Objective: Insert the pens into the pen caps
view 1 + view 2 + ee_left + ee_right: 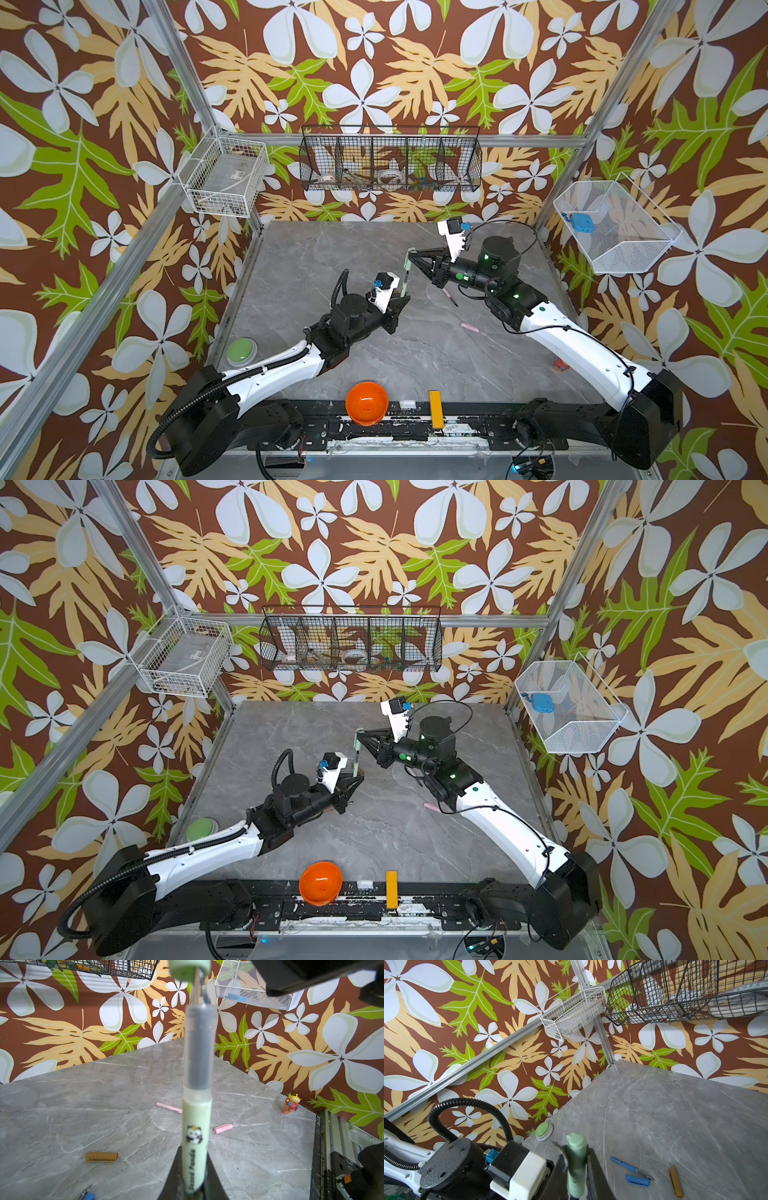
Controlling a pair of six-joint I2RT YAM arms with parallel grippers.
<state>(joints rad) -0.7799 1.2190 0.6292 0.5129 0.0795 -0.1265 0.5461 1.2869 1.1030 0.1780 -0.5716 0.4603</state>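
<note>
My left gripper (401, 297) (194, 1184) is shut on the lower barrel of the pale green pen (405, 280) (195, 1105), which points up and away from the table. My right gripper (412, 257) (576, 1159) is shut on the pale green cap (357, 737) (576, 1167), held just above the pen. In the left wrist view the pen's metal tip meets the cap's mouth (188, 968). Lying on the table are a pink pen (168, 1108), a pink cap (223, 1128), a brown cap (101, 1156), a blue pen (629, 1167) and a blue cap (637, 1180).
A red toy figure (561, 365) stands by the right wall. An orange bowl (367, 403) and a yellow bar (435, 409) sit at the front edge. A green button (242, 351) is at the left edge. Wire baskets (390, 160) hang on the walls.
</note>
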